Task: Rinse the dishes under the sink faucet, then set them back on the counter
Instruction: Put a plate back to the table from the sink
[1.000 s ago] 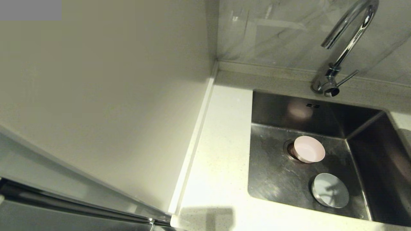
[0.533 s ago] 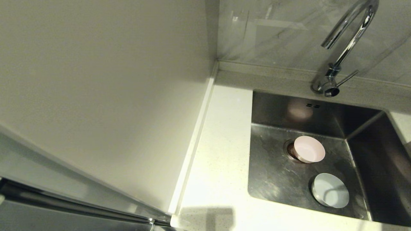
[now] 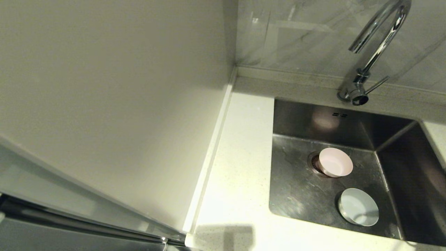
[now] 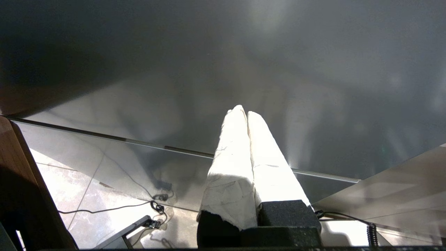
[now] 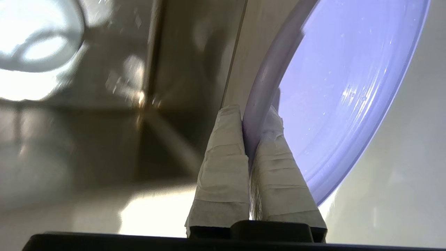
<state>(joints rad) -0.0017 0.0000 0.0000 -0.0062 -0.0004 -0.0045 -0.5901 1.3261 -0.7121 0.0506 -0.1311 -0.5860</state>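
Note:
A pale pink bowl point(image 3: 335, 162) sits over the drain in the steel sink point(image 3: 296, 188). A pale blue-white bowl point(image 3: 359, 206) lies nearer the sink's front. The chrome faucet point(image 3: 373, 52) rises at the sink's back edge. Neither arm shows in the head view. In the right wrist view my right gripper point(image 5: 251, 115) is shut on the rim of the lilac plate point(image 5: 348, 87), beside the sink's edge over the counter point(image 5: 400, 191); the blue-white bowl point(image 5: 35, 38) shows blurred in the sink. My left gripper point(image 4: 243, 113) is shut on nothing, parked away from the sink.
White speckled counter point(image 3: 240, 167) runs along the sink's left side, bounded by a cream wall panel point(image 3: 115, 104) and a low raised back edge point(image 3: 296, 75). A thin lever point(image 3: 378, 83) sticks out at the faucet's base. Cables point(image 4: 153, 205) lie on the floor below the left gripper.
A shadow at the sink's right edge and over the blue-white bowl has withdrawn to the right and out of view. The two bowls have not moved.

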